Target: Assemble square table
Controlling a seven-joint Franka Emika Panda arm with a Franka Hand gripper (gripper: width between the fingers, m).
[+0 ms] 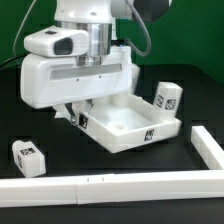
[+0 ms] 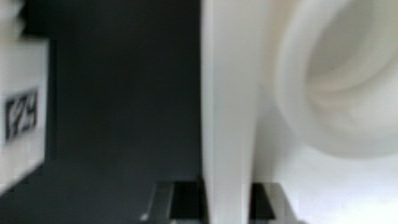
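The white square tabletop (image 1: 132, 126) is held tray-like above the black table, one corner towards the front, with a tag on its front wall. My gripper (image 1: 78, 112) holds its rim at the exterior view's left. In the wrist view the thin white rim (image 2: 231, 100) runs straight between my two dark fingers (image 2: 187, 203), and my gripper (image 2: 231, 205) is shut on it. Beside the rim is a round corner hole (image 2: 347, 90). One tagged white leg (image 1: 166, 98) stands at the exterior view's right of the tabletop. Another leg (image 1: 28, 157) lies at the front left.
A long white L-shaped rail (image 1: 100, 188) runs along the front of the table and up the exterior view's right side (image 1: 208, 150). The arm's bulky white hand (image 1: 70, 75) hides the tabletop's left part. In the wrist view a white tagged piece (image 2: 18, 105) shows beyond the rim.
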